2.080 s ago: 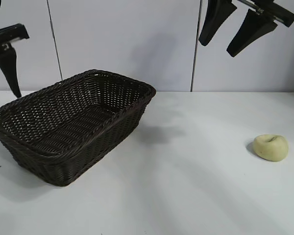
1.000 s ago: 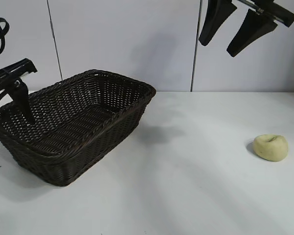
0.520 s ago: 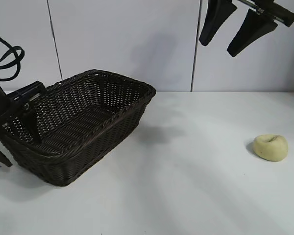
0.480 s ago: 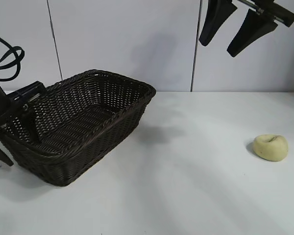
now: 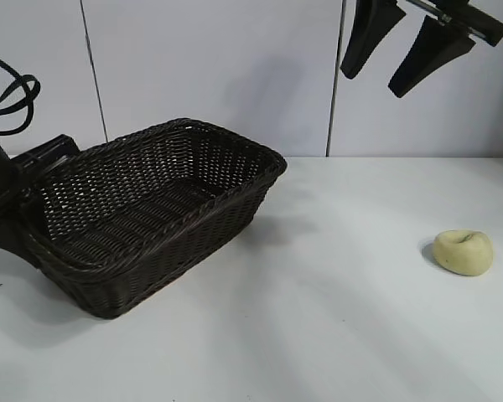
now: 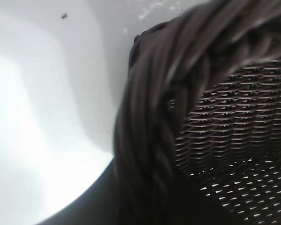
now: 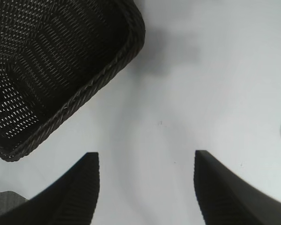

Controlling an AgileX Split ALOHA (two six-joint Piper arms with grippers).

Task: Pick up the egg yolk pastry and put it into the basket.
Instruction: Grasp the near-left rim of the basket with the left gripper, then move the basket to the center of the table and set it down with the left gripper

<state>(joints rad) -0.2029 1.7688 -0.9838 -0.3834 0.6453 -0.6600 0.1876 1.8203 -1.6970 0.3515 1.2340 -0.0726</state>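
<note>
Pale yellow-green egg yolk pastry (image 5: 463, 251), dimpled; left tool (image 5: 21, 197) grips basket (image 5: 155, 213) rim; right tool (image 5: 407, 46) open, empty.

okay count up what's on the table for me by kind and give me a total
Baskets: 1, the dark brown wicker basket, with the left gripper at its end wall.
Pastries: 1, the pale yellow egg yolk pastry, lying apart from the basket on the table.
Total: 2.
The right gripper hangs open high above the table.
</note>
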